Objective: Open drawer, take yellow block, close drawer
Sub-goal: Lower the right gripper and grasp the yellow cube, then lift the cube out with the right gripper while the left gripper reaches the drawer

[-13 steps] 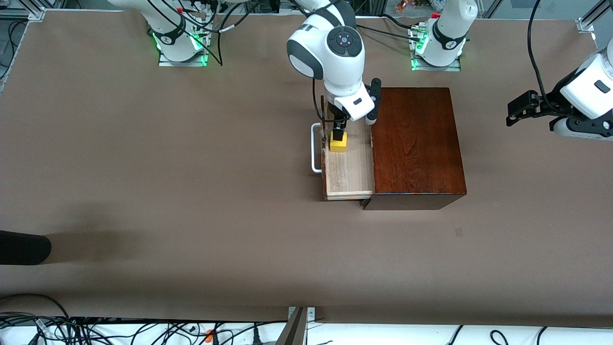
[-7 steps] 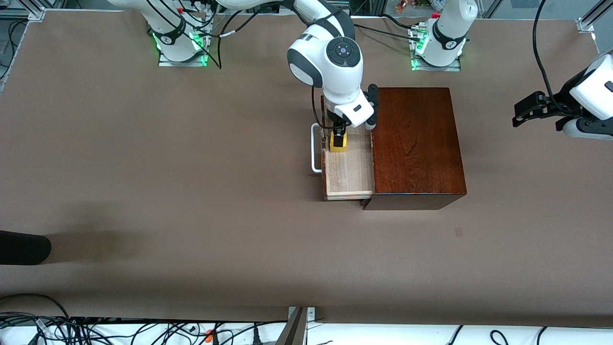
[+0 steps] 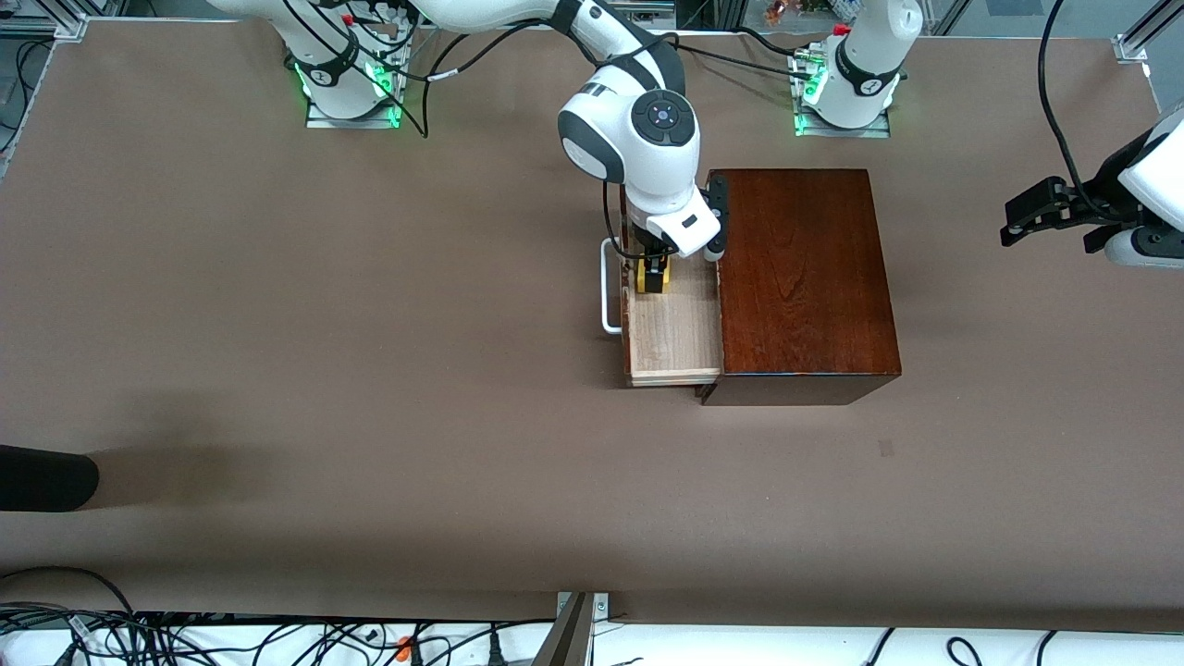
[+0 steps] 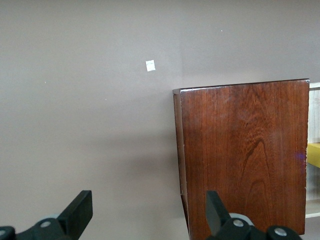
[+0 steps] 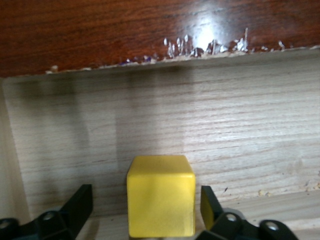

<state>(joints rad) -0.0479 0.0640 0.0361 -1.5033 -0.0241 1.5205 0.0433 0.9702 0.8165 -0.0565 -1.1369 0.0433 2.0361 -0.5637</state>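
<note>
The drawer [image 3: 673,333] stands pulled out of the dark wooden box [image 3: 803,277], its white bar handle [image 3: 607,287] toward the right arm's end. The yellow block [image 3: 650,277] sits on the drawer's pale floor near the front panel. My right gripper [image 3: 653,275] is down in the drawer, open, with a finger on each side of the block [image 5: 161,195] and gaps between fingers and block. My left gripper [image 3: 1041,211] is open and empty, in the air past the box at the left arm's end; its wrist view shows the box [image 4: 245,150] and a sliver of the block [image 4: 314,152].
The brown table [image 3: 370,324] carries only the box and drawer. A black object [image 3: 46,476] juts in at the right arm's end near the front camera. A small pale mark [image 3: 886,448] lies on the table nearer the camera than the box.
My right gripper has gone down into the drawer until its fingers straddle the block. My left gripper has drawn back toward the left arm's end of the table.
</note>
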